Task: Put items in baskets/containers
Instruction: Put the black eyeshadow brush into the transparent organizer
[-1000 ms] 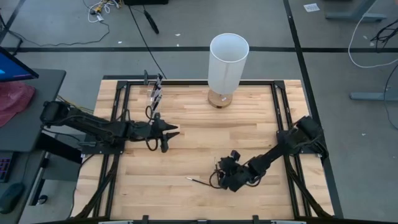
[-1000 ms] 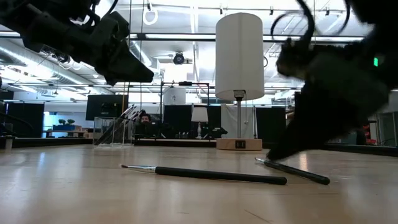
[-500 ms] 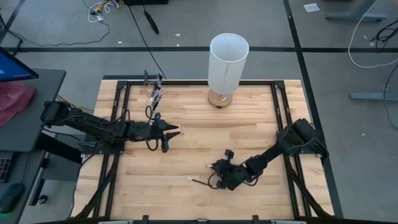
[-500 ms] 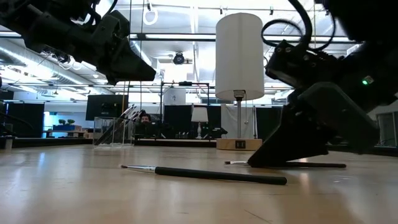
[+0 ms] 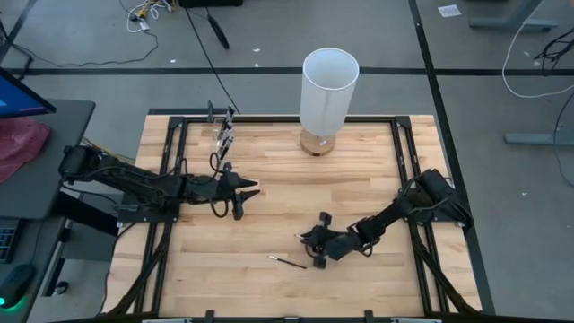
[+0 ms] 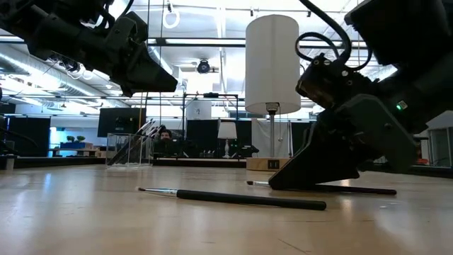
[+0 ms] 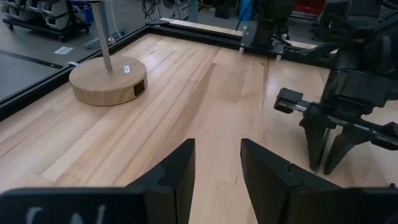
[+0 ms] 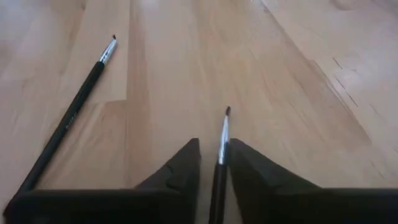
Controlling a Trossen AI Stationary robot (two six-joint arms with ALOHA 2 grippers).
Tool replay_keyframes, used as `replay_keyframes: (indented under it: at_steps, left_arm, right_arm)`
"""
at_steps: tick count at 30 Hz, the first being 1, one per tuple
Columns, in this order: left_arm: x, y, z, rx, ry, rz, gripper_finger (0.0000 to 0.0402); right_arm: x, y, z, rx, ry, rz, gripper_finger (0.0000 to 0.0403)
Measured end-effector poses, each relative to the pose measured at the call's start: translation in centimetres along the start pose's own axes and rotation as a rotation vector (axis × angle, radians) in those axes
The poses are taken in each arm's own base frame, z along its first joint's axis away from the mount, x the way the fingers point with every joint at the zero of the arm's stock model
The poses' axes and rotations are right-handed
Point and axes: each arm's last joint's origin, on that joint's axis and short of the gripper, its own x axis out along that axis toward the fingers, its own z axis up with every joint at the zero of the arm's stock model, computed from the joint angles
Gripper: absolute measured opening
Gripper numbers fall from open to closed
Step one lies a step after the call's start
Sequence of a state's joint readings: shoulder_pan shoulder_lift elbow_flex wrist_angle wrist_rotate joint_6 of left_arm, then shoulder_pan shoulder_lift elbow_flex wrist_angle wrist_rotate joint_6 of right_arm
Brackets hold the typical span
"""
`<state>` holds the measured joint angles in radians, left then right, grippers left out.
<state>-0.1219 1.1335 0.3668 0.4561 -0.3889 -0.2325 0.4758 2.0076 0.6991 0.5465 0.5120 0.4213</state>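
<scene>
The right gripper [image 8: 211,163] is down at the desk [image 5: 269,224], lower centre of the high view, with its jaws drawn in around a thin brush [image 8: 221,149]. The brush runs lengthwise between the two jaws, its small dark tip pointing straight out ahead of them, so its long axis lines up with the gripper's own reach. In the low view this brush [image 6: 340,188] lies almost flat at the wood, tip toward the left of the frame; whether it has left the surface cannot be told.

A second brush [image 8: 68,118] lies loose on the desk just beside, angled away from the first one, and clear of the jaws.

The clear cup [image 5: 222,135], already bristling with brushes, stands at the upper left of the desk, well apart from the right gripper. The left gripper [image 5: 247,191] hangs over the desk nearer the cup, jaws apart and empty.

The wood is bare and smooth; a white lamp [image 5: 327,90] stands at the top edge.
</scene>
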Motion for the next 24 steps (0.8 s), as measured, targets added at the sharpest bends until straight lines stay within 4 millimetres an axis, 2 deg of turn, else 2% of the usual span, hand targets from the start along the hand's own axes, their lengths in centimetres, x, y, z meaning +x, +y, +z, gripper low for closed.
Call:
replay_keyframes:
  at_steps: [4,8,13,18,24]
  left_arm:
    - [0.0,0.0,0.0,-0.001,0.0,0.0,0.0131]
    - [0.0,0.0,0.0,-0.013,0.0,0.0,0.0131]
    - [0.0,0.0,0.0,-0.019,0.002,0.0,0.0131]
    - [0.0,0.0,0.0,-0.019,0.001,0.0,0.0131]
    - [0.0,0.0,0.0,-0.018,0.001,0.0,0.0131]
  right_arm:
    - [0.1,0.0,0.2,0.022,-0.022,0.016,0.013]
    - [0.1,0.1,0.2,0.08,-0.024,0.016,0.0144]
    - [-0.7,0.6,-0.8,0.151,-0.018,0.01,0.0136]
    - [-1.6,1.2,-2.0,0.126,-0.029,-0.026,0.0123]
    - [-1.2,1.6,-3.2,0.098,-0.071,-0.071,0.0114]
